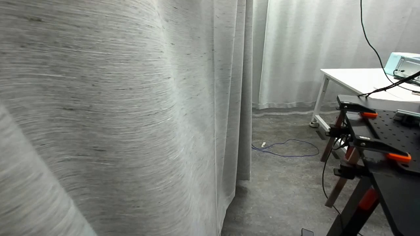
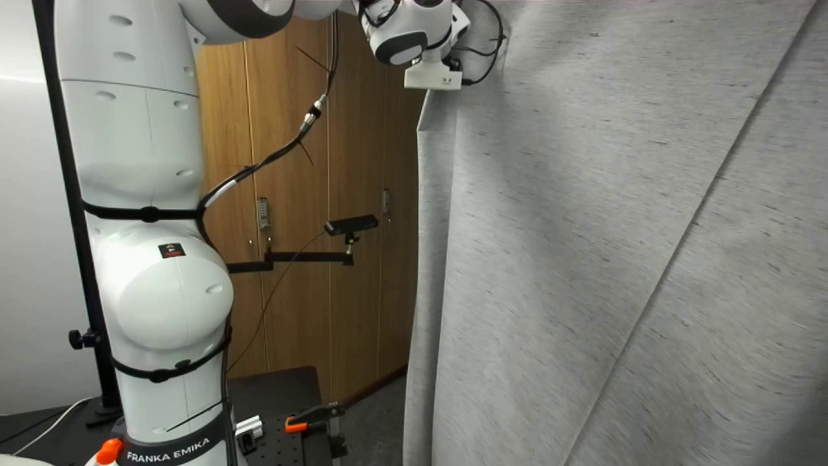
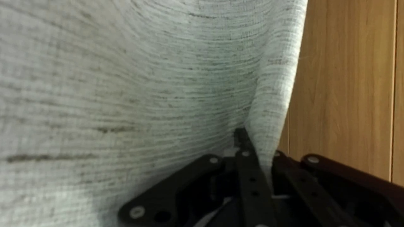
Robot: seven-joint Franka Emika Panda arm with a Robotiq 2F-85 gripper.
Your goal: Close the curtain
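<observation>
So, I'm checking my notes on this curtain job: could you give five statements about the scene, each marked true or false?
The gripper grips part of the streaked grey curtain. True.
The cabinet doors are plain white. False: the cabinet doors are brown wood-grain.
A blue cable lies on the floor. True.
A pale blue appliance stands on the white table. True.
The orange-tipped clamps grip the white table. False: the orange-tipped clamps are on the black table.

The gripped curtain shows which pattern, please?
The curtain has fine, darker streaks on light grey, clearest in the wrist view.
</observation>
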